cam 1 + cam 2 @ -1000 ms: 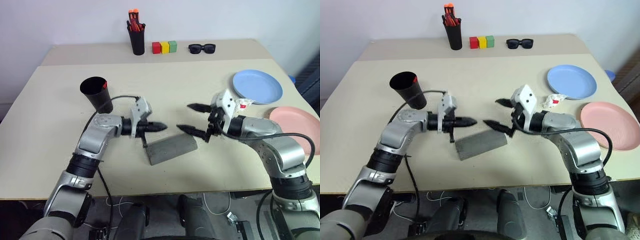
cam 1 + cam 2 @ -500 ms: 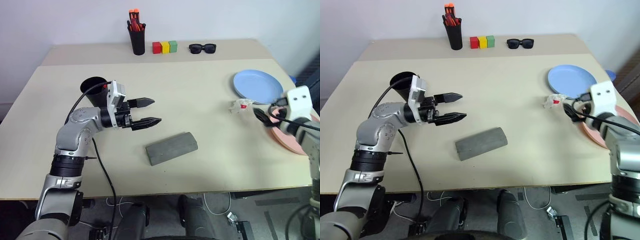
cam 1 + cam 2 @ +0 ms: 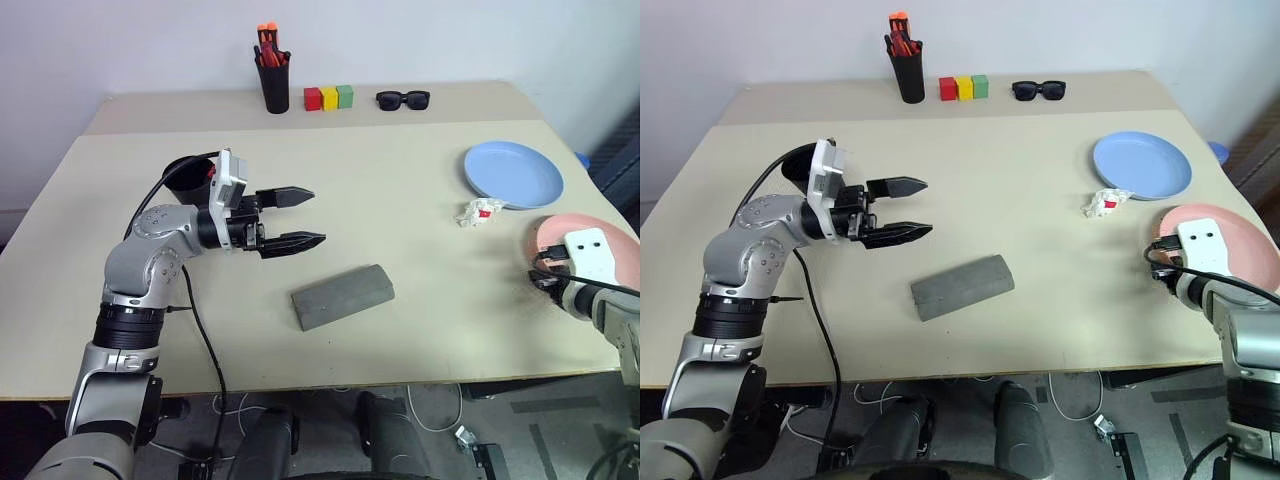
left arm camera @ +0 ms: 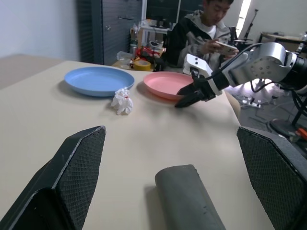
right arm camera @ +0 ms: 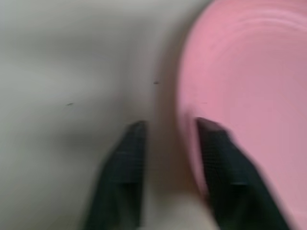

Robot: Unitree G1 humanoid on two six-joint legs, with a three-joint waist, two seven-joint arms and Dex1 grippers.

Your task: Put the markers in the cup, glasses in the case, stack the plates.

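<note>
Tool (image 5: 168, 143) fingers astride pink plate (image 5: 249, 81) rim — tabletop (image 5: 72, 72) beneath

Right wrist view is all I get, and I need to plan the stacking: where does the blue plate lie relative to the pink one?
Observer: The blue plate lies flat on the table, farther from the robot than the pink plate, and the two are apart.
Operator: Is anything near them?
Observer: A crumpled white wrapper with a red spot lies by the blue plate's near rim, to the left of the pink plate.
Operator: Is the other arm in the way?
Observer: No. The left gripper is open and empty, and it hovers over the table's left half, above the closed grey case.
</note>
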